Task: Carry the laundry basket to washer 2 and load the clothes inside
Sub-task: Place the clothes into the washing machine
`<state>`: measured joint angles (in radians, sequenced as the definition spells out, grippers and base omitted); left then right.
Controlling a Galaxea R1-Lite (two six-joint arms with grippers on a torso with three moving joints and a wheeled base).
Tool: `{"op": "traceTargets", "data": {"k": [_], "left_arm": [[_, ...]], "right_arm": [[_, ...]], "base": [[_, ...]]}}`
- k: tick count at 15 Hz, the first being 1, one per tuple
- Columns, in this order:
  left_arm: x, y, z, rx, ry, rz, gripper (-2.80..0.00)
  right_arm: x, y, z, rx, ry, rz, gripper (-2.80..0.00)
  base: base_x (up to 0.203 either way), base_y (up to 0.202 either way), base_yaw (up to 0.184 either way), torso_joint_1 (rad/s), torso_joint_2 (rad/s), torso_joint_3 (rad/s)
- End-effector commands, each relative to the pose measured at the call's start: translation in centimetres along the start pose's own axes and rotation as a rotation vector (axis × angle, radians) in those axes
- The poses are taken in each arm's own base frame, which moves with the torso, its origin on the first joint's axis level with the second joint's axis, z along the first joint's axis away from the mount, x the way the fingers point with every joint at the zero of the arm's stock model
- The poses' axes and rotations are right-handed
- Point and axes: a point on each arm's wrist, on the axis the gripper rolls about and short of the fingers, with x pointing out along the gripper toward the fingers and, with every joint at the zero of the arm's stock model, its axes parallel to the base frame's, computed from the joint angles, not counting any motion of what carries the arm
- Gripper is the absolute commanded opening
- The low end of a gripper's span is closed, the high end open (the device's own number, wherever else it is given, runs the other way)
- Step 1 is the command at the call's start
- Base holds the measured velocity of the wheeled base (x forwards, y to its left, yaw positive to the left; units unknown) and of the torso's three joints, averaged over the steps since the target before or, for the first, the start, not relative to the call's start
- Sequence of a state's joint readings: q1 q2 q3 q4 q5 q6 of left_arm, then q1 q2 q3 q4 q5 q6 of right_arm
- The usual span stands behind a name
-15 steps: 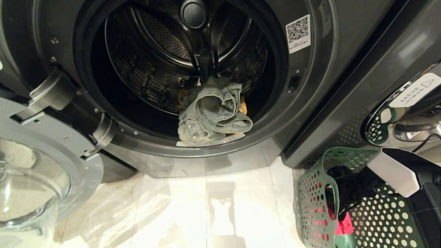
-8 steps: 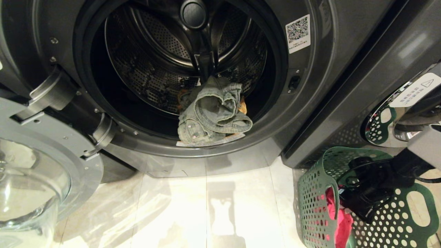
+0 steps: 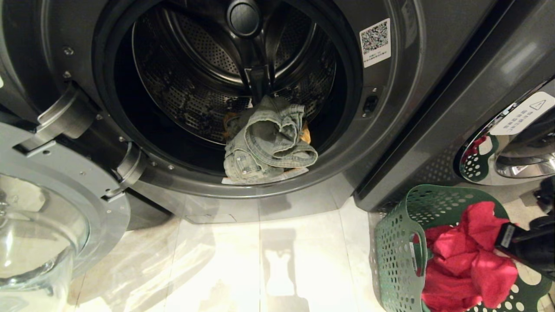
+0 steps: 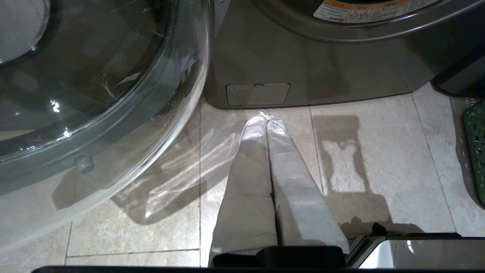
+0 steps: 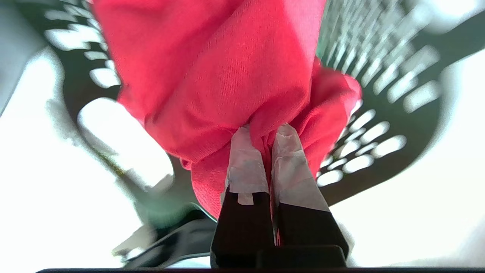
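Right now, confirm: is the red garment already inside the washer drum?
No, the red garment hangs over the basket, pinched by the right pincer.

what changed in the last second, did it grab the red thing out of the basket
Yes. The right gripper, which was reaching down inside the laundry basket, has come up shut on the pink-red garment, lifting it above the basket rim. The denim piece in the washer drum, the open door and the shut left gripper above the floor are unchanged.
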<state>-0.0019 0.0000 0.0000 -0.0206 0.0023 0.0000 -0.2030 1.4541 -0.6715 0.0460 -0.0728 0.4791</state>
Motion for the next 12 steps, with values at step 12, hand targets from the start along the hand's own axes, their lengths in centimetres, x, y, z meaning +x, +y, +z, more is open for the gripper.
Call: {"op": "traceTargets", "data": {"k": [12], "left_arm": [[0.1, 0.0, -0.2, 0.0, 0.007, 0.0, -2.8]], "right_arm": [[-20.4, -1.3, -5.4, -0.926, -0.614, 0.851, -2.8]], "base": [[0.0, 0.0, 0.0, 0.0, 0.0, 0.0]]}}
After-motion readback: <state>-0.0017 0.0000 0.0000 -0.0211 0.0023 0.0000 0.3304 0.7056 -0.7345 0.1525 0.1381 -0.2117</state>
